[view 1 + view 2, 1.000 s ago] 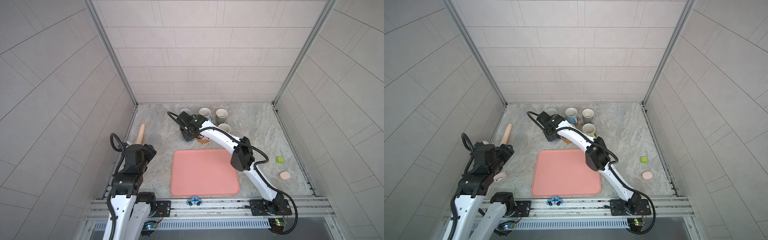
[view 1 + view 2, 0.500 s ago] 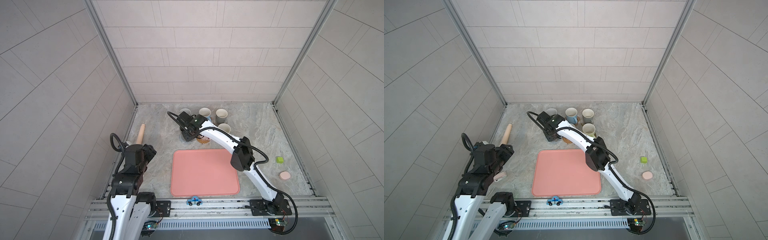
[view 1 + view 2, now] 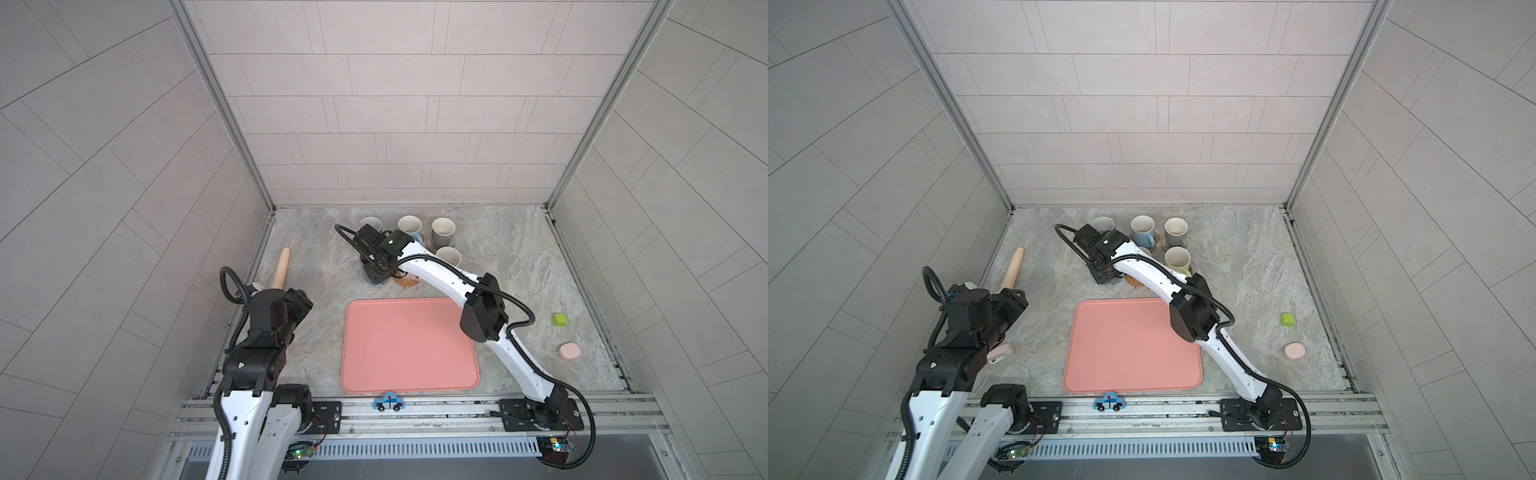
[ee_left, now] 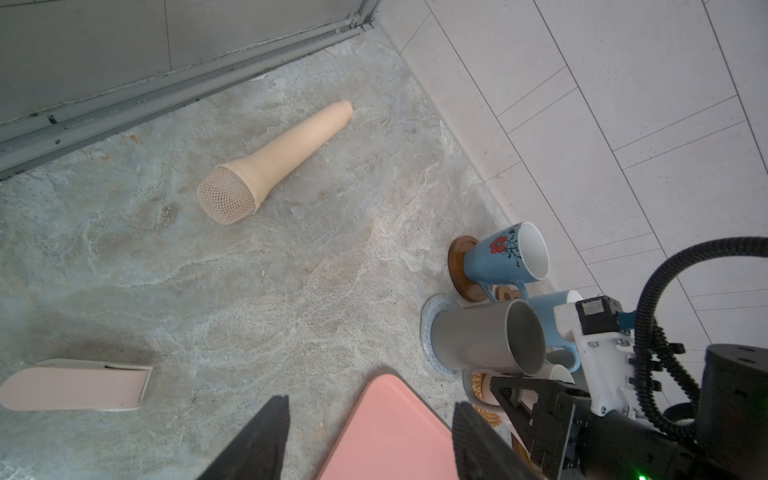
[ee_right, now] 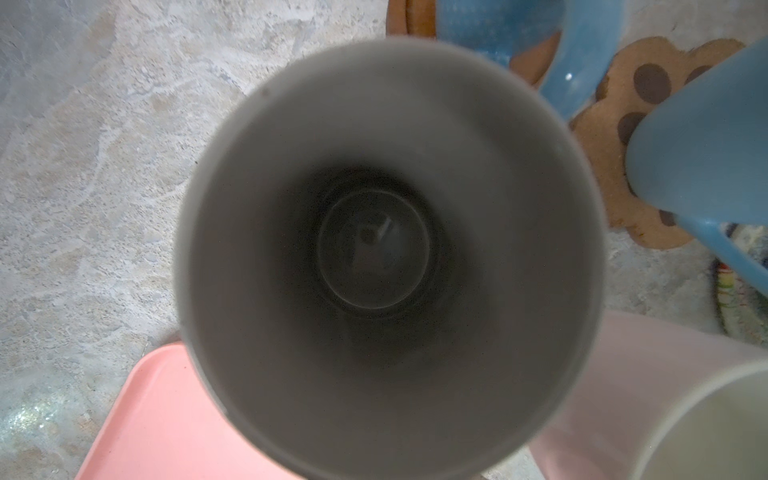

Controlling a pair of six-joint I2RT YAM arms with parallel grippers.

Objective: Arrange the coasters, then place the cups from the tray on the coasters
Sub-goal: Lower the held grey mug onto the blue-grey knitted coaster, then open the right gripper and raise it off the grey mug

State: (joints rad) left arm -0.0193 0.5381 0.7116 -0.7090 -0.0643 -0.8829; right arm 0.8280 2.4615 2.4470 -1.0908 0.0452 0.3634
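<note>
The right gripper [image 3: 372,275], jaws fully closed, grips the grey mug [image 4: 478,338], which stands upright on the grey-blue coaster [image 4: 428,316] just beyond the far edge of the salmon-pink tray [image 3: 409,345]. A flowered blue mug [image 4: 503,259] sits on a dark brown coaster [image 4: 459,266] just behind. The left gripper [image 4: 368,409] hovers open and empty beside the tray's left side, near a toy microphone [image 4: 270,162].

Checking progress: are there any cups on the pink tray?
No, in both top views the tray shows only bare pink surface; the cups stand beyond its far edge.
</note>
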